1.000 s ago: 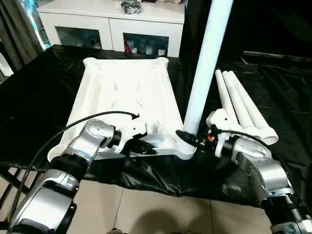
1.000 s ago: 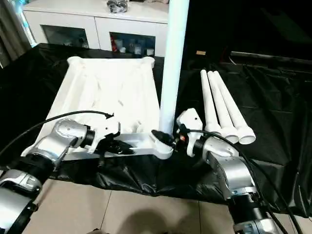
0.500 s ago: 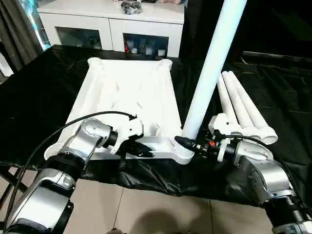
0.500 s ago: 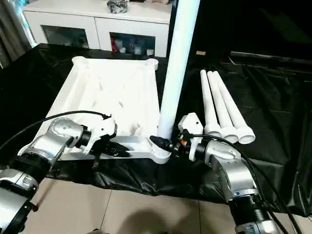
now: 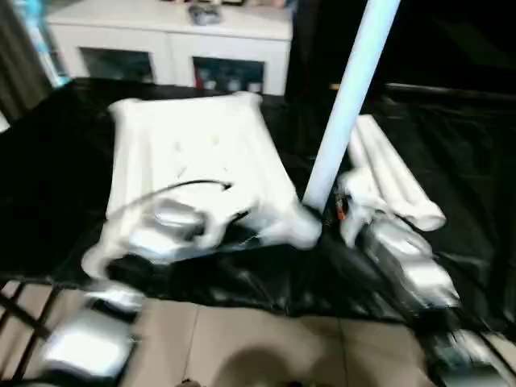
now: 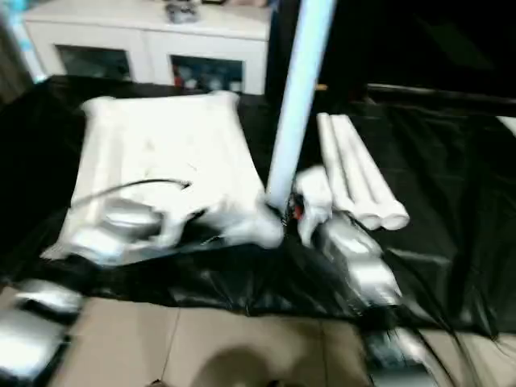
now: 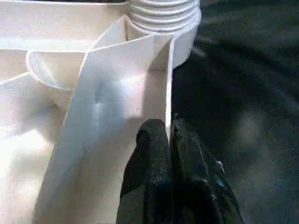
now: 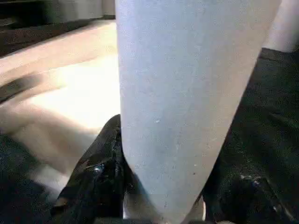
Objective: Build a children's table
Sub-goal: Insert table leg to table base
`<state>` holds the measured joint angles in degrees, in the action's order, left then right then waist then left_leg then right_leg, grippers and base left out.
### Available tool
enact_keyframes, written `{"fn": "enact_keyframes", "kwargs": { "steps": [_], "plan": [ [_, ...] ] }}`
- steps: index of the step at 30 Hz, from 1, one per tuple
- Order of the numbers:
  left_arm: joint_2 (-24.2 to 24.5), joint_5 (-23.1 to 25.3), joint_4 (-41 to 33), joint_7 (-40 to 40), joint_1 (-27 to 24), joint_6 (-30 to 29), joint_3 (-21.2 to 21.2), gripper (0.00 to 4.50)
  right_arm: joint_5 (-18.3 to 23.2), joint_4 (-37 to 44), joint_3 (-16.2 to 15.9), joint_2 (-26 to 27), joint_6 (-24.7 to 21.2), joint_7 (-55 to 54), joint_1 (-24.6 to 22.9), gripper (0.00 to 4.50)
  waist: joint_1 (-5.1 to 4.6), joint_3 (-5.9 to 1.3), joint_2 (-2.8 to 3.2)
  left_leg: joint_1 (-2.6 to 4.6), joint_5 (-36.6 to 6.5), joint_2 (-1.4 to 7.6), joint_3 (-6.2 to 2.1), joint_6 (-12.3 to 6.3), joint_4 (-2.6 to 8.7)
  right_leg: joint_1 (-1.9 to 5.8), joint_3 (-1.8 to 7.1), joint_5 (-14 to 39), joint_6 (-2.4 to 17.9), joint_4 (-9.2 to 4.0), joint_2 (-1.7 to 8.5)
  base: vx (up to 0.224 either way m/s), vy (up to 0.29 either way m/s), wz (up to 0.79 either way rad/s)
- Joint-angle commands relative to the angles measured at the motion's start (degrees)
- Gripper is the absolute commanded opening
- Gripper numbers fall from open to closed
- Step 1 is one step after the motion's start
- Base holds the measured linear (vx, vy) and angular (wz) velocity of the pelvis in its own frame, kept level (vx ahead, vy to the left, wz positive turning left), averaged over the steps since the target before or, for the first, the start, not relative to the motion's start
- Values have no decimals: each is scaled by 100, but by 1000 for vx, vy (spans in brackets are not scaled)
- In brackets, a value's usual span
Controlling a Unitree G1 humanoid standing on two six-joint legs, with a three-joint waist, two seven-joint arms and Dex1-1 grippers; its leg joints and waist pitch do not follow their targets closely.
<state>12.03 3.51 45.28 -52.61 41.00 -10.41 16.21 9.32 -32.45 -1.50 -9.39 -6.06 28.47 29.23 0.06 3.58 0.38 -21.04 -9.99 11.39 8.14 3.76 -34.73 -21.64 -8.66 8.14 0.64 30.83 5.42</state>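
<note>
White plastic table top (image 5: 193, 153) lies inverted on the black tabletop (image 5: 48, 161). Left pincer (image 7: 169, 140) pinches its rim; right pincer (image 8: 163, 186) clasps the leg (image 5: 347, 105) standing in the adjacent corner socket (image 7: 163, 14). Keep leg vertical while seating.

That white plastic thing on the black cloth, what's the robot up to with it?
It is building a children's table. The ribbed white tabletop lies upside down on the black-draped table. The left tool is shut on the thin rim of the top's near edge, steadying it. The right tool grips a leg standing in the near corner socket. Three more legs lie beside the top.
</note>
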Motion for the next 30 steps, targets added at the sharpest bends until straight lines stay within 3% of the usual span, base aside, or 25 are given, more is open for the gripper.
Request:
{"fn": "enact_keyframes", "kwargs": {
  "steps": [1, 2, 3, 4, 5, 6, 7, 8, 9, 10, 11, 12, 13, 14, 15, 16, 17, 18, 19, 20, 21, 22, 24, 26, 30],
  "plan": [
    [-351, -117, -609, 878, 287, -262, -328, 0, -28, -627, -164, 325, -281, -333, -36, 186, -43, -306, 158, 57, -4376, 506, -212, 191, 862, 406, 129, 2377, 466, 56, 184, 0, 0, 0],
    [-406, -86, -658, 964, 266, -302, -318, 0, -22, -670, -155, 355, -289, -373, -2, 186, 9, -282, 193, -64, -4645, 609, -193, 246, 1064, 508, 201, 1734, 556, 465, 160, -79, -2, 2],
    [-548, 20, -801, 1156, 197, -405, -256, 0, -8, -778, -133, 438, -316, -499, 88, 186, 216, -253, 1, -37, -4758, 516, 134, 203, 1259, 416, 448, 1545, 461, 844, 39, -39, -71, 12],
    [-548, 20, -801, 1156, 197, -405, -256, 0, -8, -778, -133, 438, -316, -499, 88, 186, 209, -223, -167, 180, -4358, 301, 222, 224, 949, 142, 544, 2957, 273, 380, 23, -40, -166, 24],
    [-612, 98, -837, 1264, 169, -417, -209, 0, -1, -832, -132, 482, -335, -547, 134, 186, 168, -121, -477, 1082, -2418, -344, 401, 133, -886, -1062, 326, 6870, -537, -1203, 280, 17, -155, 22],
    [-667, 180, -854, 1358, 146, -447, -154, 0, -23, -870, -138, 534, -337, -573, 167, 186, 101, -253, -340, 292, -1837, -231, 162, -165, -549, -10, 711, 6805, -488, -735, 785, 111, -68, -22],
    [-689, 237, -826, 1400, 139, -434, -109, 0, -37, -859, -154, 561, -351, -554, 169, 186, 198, -329, -325, 3, -1615, -171, 76, -195, -267, 365, 659, 6269, -588, -497, 808, 112, 28, -33],
    [-684, 292, -772, 1432, 150, -412, -68, 0, -43, -837, -170, 585, -376, -509, 160, 186, 292, -404, -272, 238, -1290, -11, 6, -209, 148, 141, 574, 4658, -420, -313, 489, 104, -3, -19],
    [-679, 324, -747, 1469, 157, -424, -37, 0, -65, -859, -168, 614, -368, -490, 169, 186, 261, -487, -141, 296, -850, 31, -17, -209, 272, 168, 487, 2929, 70, -165, 323, -9, -67, 21],
    [-661, 346, -712, 1479, 172, -427, -13, 0, -87, -874, -165, 636, -360, -483, 174, 186, 241, -497, -133, 275, -689, 86, -17, -288, 326, 187, 502, 2190, 382, -121, 326, -9, -67, 21],
    [-639, 367, -682, 1478, 187, -423, 7, 0, -88, -890, -149, 656, -370, -483, 183, 186, 207, -445, -158, 228, -805, 86, 19, -399, 381, 190, 491, 1692, 747, -129, 281, 0, 0, 0],
    [-628, 398, -690, 1496, 190, -448, 27, 0, -88, -950, -120, 684, -352, -491, 215, 186, 158, -377, -197, 290, -1510, 45, 65, -376, 359, 113, 436, 2548, 747, -262, 242, 0, 0, 0],
    [-600, 452, -696, 1495, 196, -486, 68, 0, -92, -1053, -82, 729, -309, -492, 272, 186, 117, -353, -181, 362, -1953, -37, 79, -315, 290, 64, 332, 3478, 523, -417, 259, 0, 0, 0],
    [-585, 464, -705, 1475, 196, -510, 83, 0, -106, -1096, -75, 752, -289, -500, 301, 186, 91, -348, -171, 367, -2027, -51, 69, -305, 270, 62, 269, 3776, 374, -493, 266, 0, 0, 0],
    [-556, 484, -732, 1446, 198, -569, 102, 0, -104, -1138, -76, 777, -302, -503, 347, 186, 50, -355, -147, 343, -2089, -45, 45, -294, 267, 102, 159, 3990, 87, -599, 271, 0, 0, 0],
    [-556, 484, -732, 1446, 198, -569, 102, 0, -104, -1138, -76, 777, -302, -503, 347, 186, 44, -362, -105, 382, -2151, -19, 28, -288, 272, 97, 107, 3985, 22, -643, 287, 0, 0, 0],
    [-528, 493, -748, 1395, 195, -585, 118, 0, -93, -1152, -83, 788, -316, -489, 377, 186, -56, -378, -82, 335, -2264, 65, -28, -279, 325, 183, -12, 3691, -28, -645, 297, 0, 0, 0],
    [-508, 502, -757, 1359, 195, -591, 129, 0, -82, -1168, -86, 794, -326, -475, 403, 186, -104, -371, 10, 346, -2539, 192, -74, -266, 376, 231, -118, 3417, -22, -651, 318, 0, 0, 0],
    [-465, 529, -781, 1287, 183, -573, 157, 0, -69, -1214, -80, 798, -353, -435, 464, 186, -153, -378, 57, 332, -2817, 317, -120, -243, 449, 293, -120, 3009, 50, -569, 335, 0, 0, 0],
    [-461, 532, -784, 1280, 182, -572, 160, 0, -68, -1219, -79, 798, -356, -431, 470, 186, -159, -376, 65, 335, -2960, 354, -129, -218, 474, 291, -124, 2855, 94, -535, 339, 0, 0, 0],
    [-440, 548, -808, 1234, 168, -558, 175, 0, -72, -1253, -71, 798, -361, -412, 510, 186, -194, -361, 61, 373, -3097, 326, -108, -151, 472, 241, -87, 2825, 158, -539, 365, 0, 0, 0],
    [-409, 540, -869, 1131, 133, -507, 206, 0, -87, -1272, -80, 782, -385, -355, 553, 186, -228, -346, 28, 413, -3035, 207, -55, -118, 391, 182, -140, 3161, 129, -635, 385, 0, 0, 0],
    [-342, 514, -991, 914, 69, -440, 275, 0, -95, -1241, -123, 726, -442, -191, 604, 186, -267, -360, 11, 359, -2732, 127, -39, -110, 322, 216, -224, 3524, -36, -705, 422, 0, 0, 0],
    [-237, 483, -1160, 623, -20, -297, 349, 0, -114, -1194, -149, 643, -534, 70, 668, 186, -286, -361, 23, 325, -2655, 164, -66, -108, 349, 229, -214, 3473, -68, -693, 433, 0, 0, 0],
    [102, 343, -1526, 21, -195, -152, 423, 0, -142, -932, -404, 256, -810, 969, 707, 186, -341, -369, 6, 229, -2549, 197, -99, -131, 415, 254, -77, 3131, 184, -563, 468, 0, 0, 0]
  ]
}}
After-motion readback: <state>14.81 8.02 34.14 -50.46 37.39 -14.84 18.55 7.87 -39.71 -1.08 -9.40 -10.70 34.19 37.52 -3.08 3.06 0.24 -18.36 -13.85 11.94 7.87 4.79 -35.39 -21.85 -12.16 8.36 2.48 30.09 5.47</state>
